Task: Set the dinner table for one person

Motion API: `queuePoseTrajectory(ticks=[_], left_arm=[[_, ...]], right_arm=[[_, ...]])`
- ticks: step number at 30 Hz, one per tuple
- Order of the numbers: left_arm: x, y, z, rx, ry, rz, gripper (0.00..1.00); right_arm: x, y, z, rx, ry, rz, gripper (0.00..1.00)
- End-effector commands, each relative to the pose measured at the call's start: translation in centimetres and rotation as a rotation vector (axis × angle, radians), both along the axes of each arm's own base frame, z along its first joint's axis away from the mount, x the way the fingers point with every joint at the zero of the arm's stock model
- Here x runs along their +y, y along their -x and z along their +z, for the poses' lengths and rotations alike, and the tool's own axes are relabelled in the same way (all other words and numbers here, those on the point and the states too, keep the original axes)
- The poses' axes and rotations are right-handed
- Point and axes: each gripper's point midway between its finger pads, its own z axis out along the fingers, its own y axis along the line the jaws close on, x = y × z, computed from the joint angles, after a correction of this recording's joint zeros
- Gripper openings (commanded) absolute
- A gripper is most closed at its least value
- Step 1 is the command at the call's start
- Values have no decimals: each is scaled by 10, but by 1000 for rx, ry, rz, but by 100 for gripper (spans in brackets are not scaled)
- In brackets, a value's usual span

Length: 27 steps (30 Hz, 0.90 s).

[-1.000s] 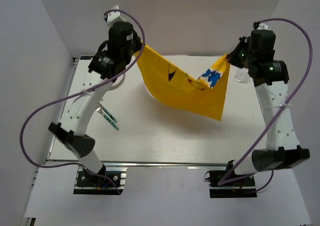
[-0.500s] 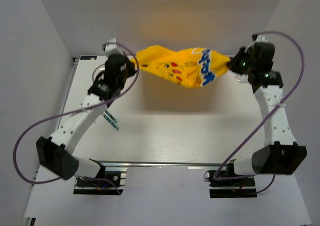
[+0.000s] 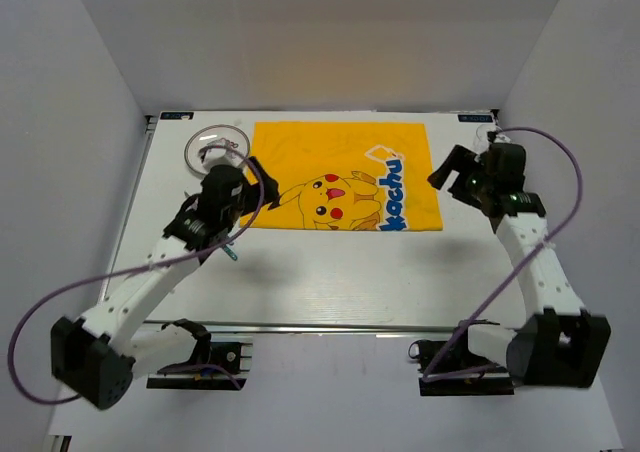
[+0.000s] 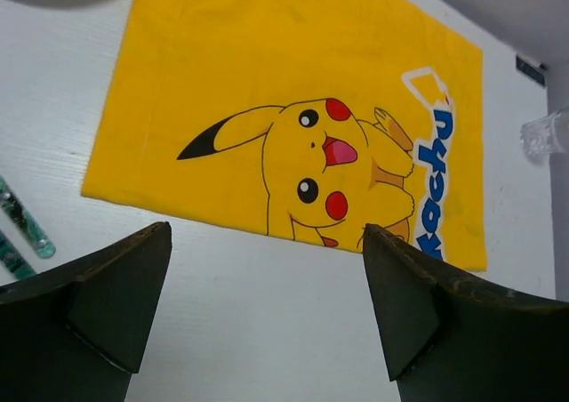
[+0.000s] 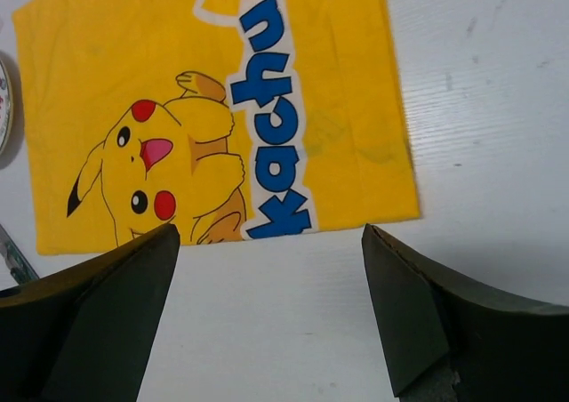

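Observation:
The dinner table (image 3: pixel 330 272) is a white top with a metal rail along its near edge. A yellow cartoon-printed placemat (image 3: pixel 340 177) lies flat and spread out on its far half. My left gripper (image 3: pixel 243 184) hovers by the mat's left near corner, open and empty. My right gripper (image 3: pixel 450 172) hovers by the mat's right edge, also open and empty. In the left wrist view the placemat (image 4: pixel 293 108) lies beyond the open gripper (image 4: pixel 267 304), bare table between the fingers. The right wrist view shows the placemat (image 5: pixel 222 108) ahead of the open gripper (image 5: pixel 267 304).
A white plate (image 3: pixel 215 144) sits at the mat's far left corner. Cutlery (image 3: pixel 225 247) lies on the table under the left arm, seen as green-tinted handles (image 4: pixel 22 224). A clear glass (image 4: pixel 544 135) stands at the far right, beside the right wrist.
Both grippers opened and let go of the placemat, which hung bunched between them and now lies flat on the table. Both arms dropped lower and drew back towards the near side.

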Motion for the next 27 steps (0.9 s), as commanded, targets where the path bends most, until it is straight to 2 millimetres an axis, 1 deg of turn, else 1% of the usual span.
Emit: queuePoseTrajectory(ticks=[1, 2, 3, 4, 5, 6, 7, 8, 9, 10, 11, 12, 13, 14, 15, 18, 19, 21, 22, 23, 24, 25, 26, 27], left_arm=[[-35, -23, -1, 53, -37, -134, 98], [-38, -34, -6, 86, -46, -138, 98], [-54, -58, -12, 129, -61, -154, 98], [-63, -63, -22, 187, -76, -182, 98], [-67, -72, -30, 226, -96, -176, 98], [-78, -91, -45, 295, -119, -179, 98], [-84, -98, -55, 334, -130, -184, 98], [-88, -104, -62, 367, -142, -183, 98], [-92, -114, -79, 428, -166, -170, 98], [-95, -116, -86, 446, -188, -160, 98], [-96, -117, -93, 476, -191, -147, 98], [-100, -119, -109, 509, -196, -157, 98], [-102, -117, -118, 531, -192, -166, 98], [-103, -115, -125, 552, -187, -169, 98], [-103, -112, -139, 576, -194, -173, 98], [-104, -105, -155, 606, -186, -188, 98], [-102, -98, -167, 630, -190, -190, 98], [-107, -94, -173, 638, -159, -212, 98], [-108, -83, -183, 660, -161, -222, 98], [-110, -84, -184, 650, -146, -222, 98], [-112, -81, -187, 653, -131, -229, 98], [-114, -71, -197, 674, -133, -241, 98], [-114, -69, -200, 678, -127, -237, 98], [-114, -67, -204, 687, -124, -240, 98]], right_arm=[[39, -36, 3, -14, -33, 145, 89], [45, -45, -31, 105, -22, 165, 89], [50, -66, -13, 82, 10, 193, 89], [62, -74, -22, 128, 53, 215, 89], [62, -77, -63, 282, 88, 209, 89], [69, -96, -50, 258, 125, 211, 89], [72, -103, -58, 285, 142, 208, 89], [70, -105, -87, 379, 161, 195, 89], [75, -118, -84, 364, 174, 191, 89], [75, -124, -110, 420, 210, 188, 89], [76, -121, -121, 469, 225, 191, 89], [76, -121, -131, 505, 245, 194, 89], [80, -128, -142, 538, 265, 193, 89], [78, -126, -146, 558, 283, 186, 89], [76, -122, -153, 574, 327, 171, 89], [74, -120, -161, 563, 347, 134, 89], [66, -119, -167, 577, 347, 115, 89], [61, -121, -171, 585, 375, 99, 89], [58, -121, -177, 610, 392, 90, 89], [57, -122, -179, 612, 401, 84, 89], [52, -123, -186, 627, 418, 76, 89], [50, -124, -190, 637, 424, 73, 89], [48, -129, -186, 627, 440, 55, 89], [44, -130, -192, 645, 446, 46, 89]])
